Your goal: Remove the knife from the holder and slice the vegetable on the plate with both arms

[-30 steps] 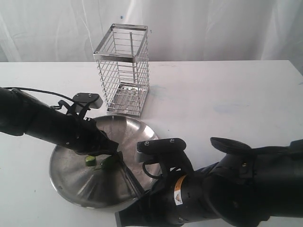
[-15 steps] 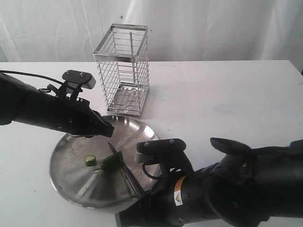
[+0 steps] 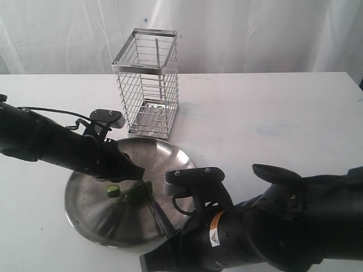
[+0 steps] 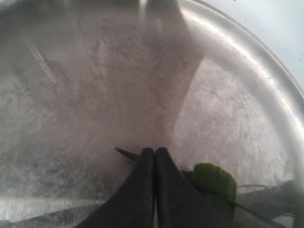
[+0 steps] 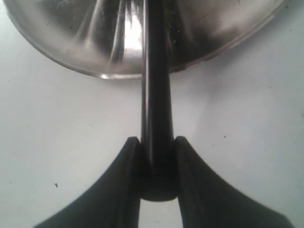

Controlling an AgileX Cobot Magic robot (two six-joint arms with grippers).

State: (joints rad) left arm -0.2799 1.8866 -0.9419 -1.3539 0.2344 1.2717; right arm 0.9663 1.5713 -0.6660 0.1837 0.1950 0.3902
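Right, both arms are down over the plate [image 3: 91, 218] and the slicing is under way. My right gripper [image 5: 156, 145] is clamped on the knife [image 5: 154, 76] at the butt of its black handle, a finger on either side. That sends the blade straight out ahead of the hand, over the near rim and onto the steel. I reckon a grip like that keeps the edge from rolling as it bears down. My left gripper [image 4: 155, 159] has its fingers pressed together with nothing between them. Used that way it serves as a blunt prod for steadying, I judge, not a pincer. The vegetable [image 4: 214, 183] lies just beside those closed tips, a green piece on the plate floor, and the knife's point pokes out just past them on the other side. Whether my left tips actually touch the green, I cannot tell. A small cut slice [image 3: 113, 190] sits apart, under my left wrist. The holder [image 3: 147, 85] stands on the white table [image 3: 255, 113] beyond my left hand, no knife in it, right up by the plate's far rim.
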